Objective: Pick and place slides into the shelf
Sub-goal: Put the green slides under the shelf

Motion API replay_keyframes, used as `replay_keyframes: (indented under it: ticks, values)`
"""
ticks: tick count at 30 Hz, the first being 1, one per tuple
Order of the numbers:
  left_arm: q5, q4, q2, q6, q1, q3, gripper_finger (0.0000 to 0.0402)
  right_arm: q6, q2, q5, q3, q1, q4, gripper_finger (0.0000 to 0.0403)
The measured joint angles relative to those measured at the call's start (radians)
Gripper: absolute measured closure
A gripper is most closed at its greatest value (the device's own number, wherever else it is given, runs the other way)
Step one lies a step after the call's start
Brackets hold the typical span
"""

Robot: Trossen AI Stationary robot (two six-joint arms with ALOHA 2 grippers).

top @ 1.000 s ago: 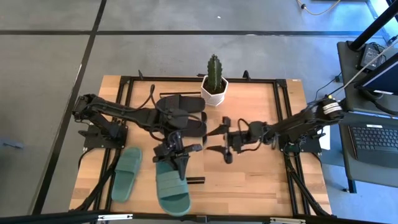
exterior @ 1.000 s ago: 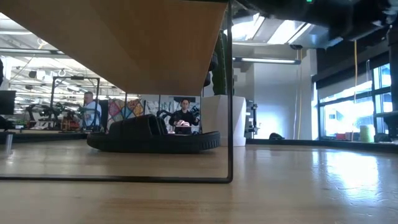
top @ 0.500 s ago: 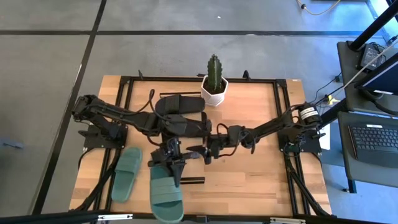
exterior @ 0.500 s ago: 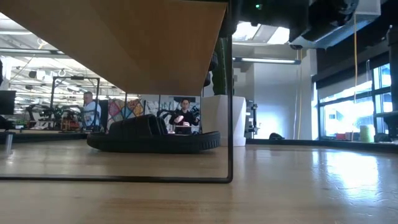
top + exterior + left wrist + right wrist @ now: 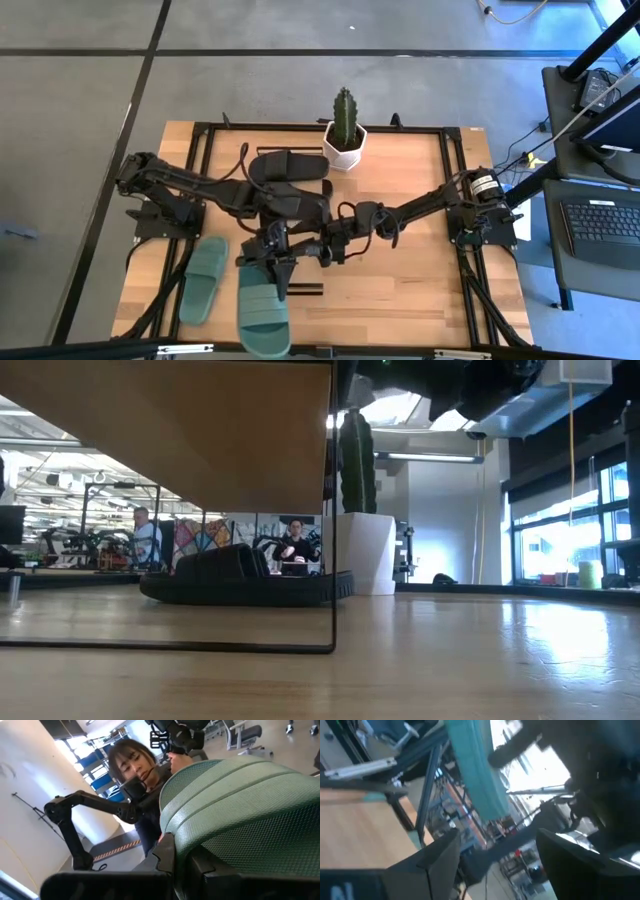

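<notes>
My left gripper [image 5: 274,252] is shut on a muted green slide [image 5: 262,305], which fills the left wrist view [image 5: 240,795]. The second green slide [image 5: 203,280] lies flat on the table to its left. Two black slides [image 5: 290,168] [image 5: 303,203] lie near the far side, and one shows in the low view [image 5: 245,582]. The shelf shows there as a wooden plank top [image 5: 180,420] on a thin black leg [image 5: 333,510]. My right gripper [image 5: 325,245] is open, right beside the left gripper. Its two fingers stand apart in the right wrist view [image 5: 492,865], with the green slide [image 5: 475,770] beyond them. My left gripper pinches the green slide at its far end [image 5: 270,272], coming in nearly level and slanting toward the table's near edge. The fingers [image 5: 165,852] close on the side edge of the ribbed strap. The slide is lifted clear and points toward the near edge.
A potted cactus [image 5: 345,125] stands at the table's far edge, behind the black slides. A short black bar of the shelf frame [image 5: 300,290] lies right of the held slide. People show in the room beyond the table [image 5: 295,550]. The table's right half is bare wood [image 5: 410,290].
My right gripper has reached toward the table's left until it is beside the left gripper. The held green slide has shifted slightly toward the table's left, with its free end still toward the near edge. The shelf's leg has shifted left in the low view.
</notes>
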Motion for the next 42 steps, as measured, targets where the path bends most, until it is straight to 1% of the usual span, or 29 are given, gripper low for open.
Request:
replay_keyframes:
  ticks: [4,11,16,20,22,24,26,28,30,31,32,33,34,36,38,40,42]
  values:
    - [0.003,0.000,0.000,0.001,0.014,0.000,0.0398,0.043,0.000,-0.010,0.011,0.001,0.001,0.0144]
    - [0.006,0.000,0.000,0.001,0.013,0.000,0.0396,0.049,0.001,-0.030,0.023,-0.003,0.009,0.0144]
    - [0.009,0.000,0.000,-0.046,-0.001,0.000,0.0398,0.049,0.001,-0.036,0.023,-0.008,-0.024,0.0144]
    - [0.054,0.021,0.000,-0.067,-0.034,0.000,0.0397,0.055,0.001,-0.052,0.023,-0.035,-0.027,0.0144]
    - [0.055,0.026,0.000,-0.067,-0.051,0.000,0.0397,0.105,0.001,-0.102,0.023,-0.055,-0.027,0.0144]
    - [0.053,0.026,0.000,-0.067,-0.066,0.000,0.0398,0.200,0.001,-0.199,0.023,-0.081,-0.022,0.0144]
    - [0.053,0.027,0.000,-0.067,-0.078,0.000,0.0398,0.332,0.001,-0.312,0.023,-0.108,-0.017,0.0144]
    - [0.051,0.027,0.000,-0.067,-0.088,0.000,0.0398,0.486,0.001,-0.400,0.023,-0.131,-0.007,0.0144]
    - [0.050,0.027,0.000,-0.061,-0.097,0.000,0.0398,0.644,0.001,-0.459,0.024,-0.144,0.003,0.0144]
    - [0.050,0.027,0.000,-0.057,-0.102,0.000,0.0397,0.710,0.001,-0.469,0.027,-0.147,0.002,0.0144]
    - [0.050,0.028,0.000,-0.053,-0.106,0.000,0.0397,0.756,0.001,-0.470,0.031,-0.148,0.001,0.0144]
    - [0.050,0.030,0.000,-0.047,-0.108,0.000,0.0397,0.770,0.001,-0.471,0.033,-0.147,0.003,0.0144]
    - [0.050,0.031,0.000,-0.034,-0.110,0.000,0.0397,0.746,0.001,-0.472,0.034,-0.143,0.003,0.0144]
    - [0.050,0.018,0.000,-0.004,-0.110,0.000,0.0398,0.630,0.001,-0.460,0.034,-0.130,-0.011,0.0144]
    - [0.050,-0.013,0.000,0.035,-0.102,0.000,0.0398,0.550,0.005,-0.402,0.034,-0.114,-0.005,0.0144]
    - [0.049,-0.045,0.000,0.074,-0.093,0.000,0.0398,0.546,0.005,-0.345,0.034,-0.106,-0.007,0.0144]
    - [0.047,-0.072,0.000,0.080,-0.085,0.000,0.0398,0.599,0.005,-0.326,0.034,-0.107,-0.030,0.0144]
